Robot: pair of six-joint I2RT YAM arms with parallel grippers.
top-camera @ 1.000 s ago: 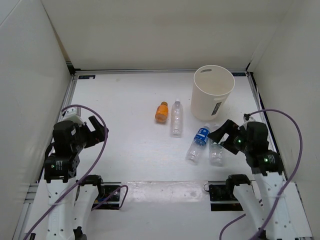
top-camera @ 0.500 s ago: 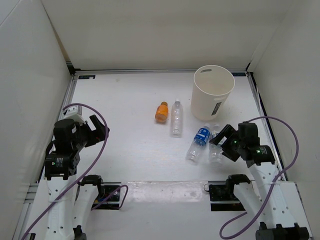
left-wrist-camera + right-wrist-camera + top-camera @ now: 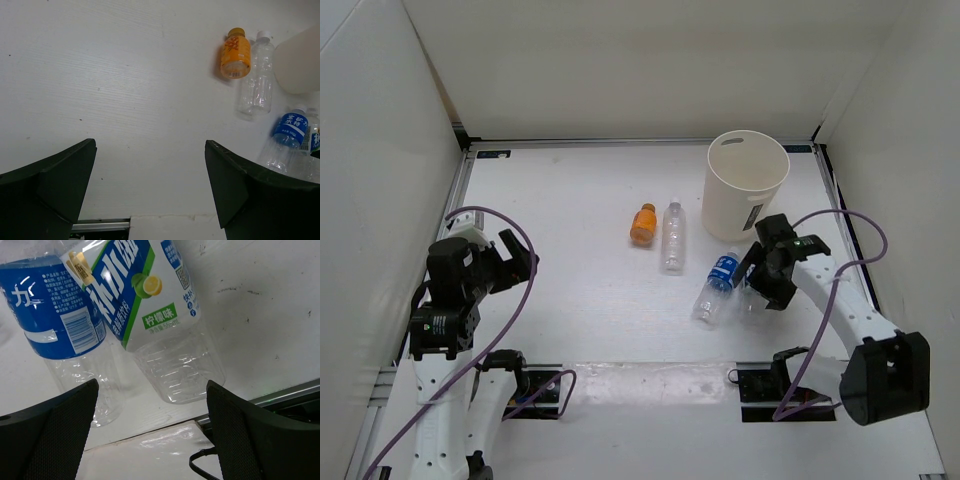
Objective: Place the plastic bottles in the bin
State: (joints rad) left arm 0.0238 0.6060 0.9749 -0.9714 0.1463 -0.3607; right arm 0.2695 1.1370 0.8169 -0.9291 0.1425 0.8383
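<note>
Right wrist view: lemon-labelled clear bottle (image 3: 165,315) flat on the surface (image 3: 260,300), close against the blue-labelled bottle (image 3: 60,315), both framed inside the wide-open right pincer (image 3: 150,390). Has come down to hover over this pair just short of the bin (image 3: 740,205), so probably about to descend and grasp. Orange bottle (image 3: 642,224) and second clear bottle (image 3: 672,235) unmoved farther left; left pincer (image 3: 150,150) wide, unmoved.

My left arm (image 3: 442,318) sits folded close over its base, the left gripper (image 3: 517,262) tipped forward and down, jaws spread wide. My right arm (image 3: 842,306) stretches forward and inward, the right gripper (image 3: 761,279) angled low, its fingers equally wide apart.
</note>
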